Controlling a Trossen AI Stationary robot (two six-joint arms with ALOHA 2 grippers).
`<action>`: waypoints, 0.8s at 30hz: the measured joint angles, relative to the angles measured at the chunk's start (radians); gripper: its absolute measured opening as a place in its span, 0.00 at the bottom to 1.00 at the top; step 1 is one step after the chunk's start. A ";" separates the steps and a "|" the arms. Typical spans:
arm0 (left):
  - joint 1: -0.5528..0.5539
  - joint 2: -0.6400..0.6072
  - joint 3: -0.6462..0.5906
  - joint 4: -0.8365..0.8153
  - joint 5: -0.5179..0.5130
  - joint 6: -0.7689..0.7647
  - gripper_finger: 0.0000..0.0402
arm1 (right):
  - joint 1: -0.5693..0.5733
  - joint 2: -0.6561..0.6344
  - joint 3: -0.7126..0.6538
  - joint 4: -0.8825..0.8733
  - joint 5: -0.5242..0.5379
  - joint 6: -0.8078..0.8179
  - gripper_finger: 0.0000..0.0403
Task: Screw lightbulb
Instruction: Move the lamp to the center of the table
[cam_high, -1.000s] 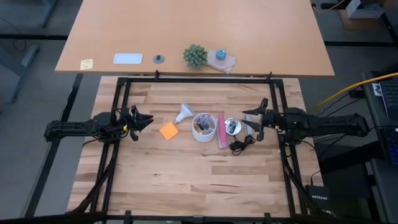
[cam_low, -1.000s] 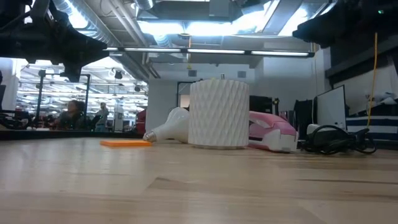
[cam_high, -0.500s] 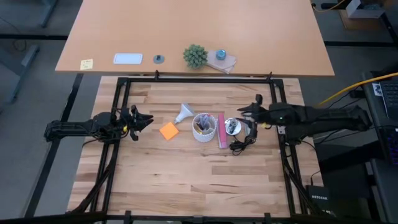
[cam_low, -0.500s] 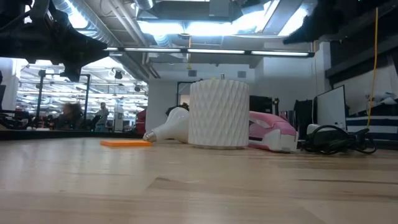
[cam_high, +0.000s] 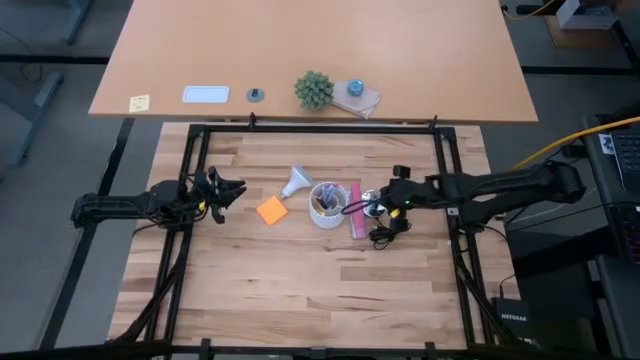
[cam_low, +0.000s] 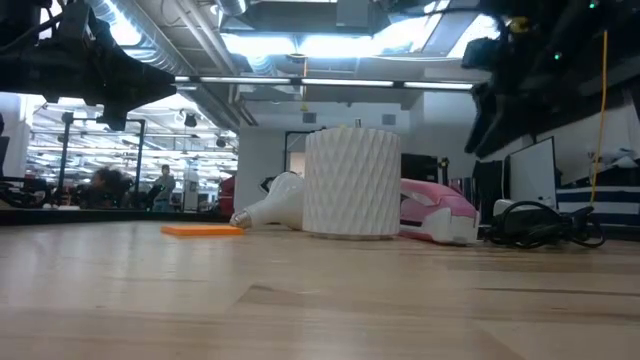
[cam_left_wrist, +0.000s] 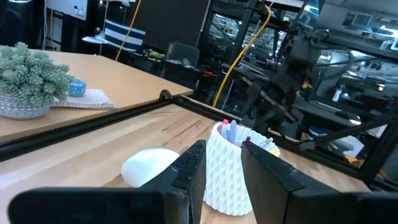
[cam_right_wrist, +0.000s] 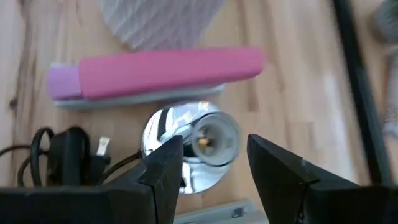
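A: While the lightbulb (cam_high: 294, 181) lies on its side on the table (cam_high: 300, 290), where does it sit relative to the rest?

B: At about ten o'clock from the white ribbed pen cup (cam_high: 328, 204), touching or just beside it, narrow base pointing toward the orange sticky pad (cam_high: 270, 210). Nothing holds it.

A: And the fitting it should screw into?

B: The silvery lamp socket (cam_right_wrist: 189, 145) with its black cord (cam_high: 388, 234) lies at three o'clock of the cup, past the pink stapler (cam_high: 356, 208).

A: Which arm is working?

B: The right gripper (cam_right_wrist: 210, 163) hovers over the socket, fingers about half open and empty, I judge to steady it first. The left gripper (cam_left_wrist: 222, 169) waits at nine o'clock, fingers partly parted, holding nothing, aimed at bulb and cup.
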 joint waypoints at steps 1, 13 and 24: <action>0.000 0.000 0.000 0.000 0.000 0.000 0.23 | 0.000 0.019 0.000 0.001 -0.013 -0.001 0.46; 0.000 0.000 0.000 -0.001 0.000 0.000 0.23 | 0.000 0.164 0.000 0.034 0.004 -0.009 0.46; 0.000 0.000 0.000 -0.002 0.000 0.000 0.23 | 0.000 0.233 0.003 0.084 0.000 -0.050 0.40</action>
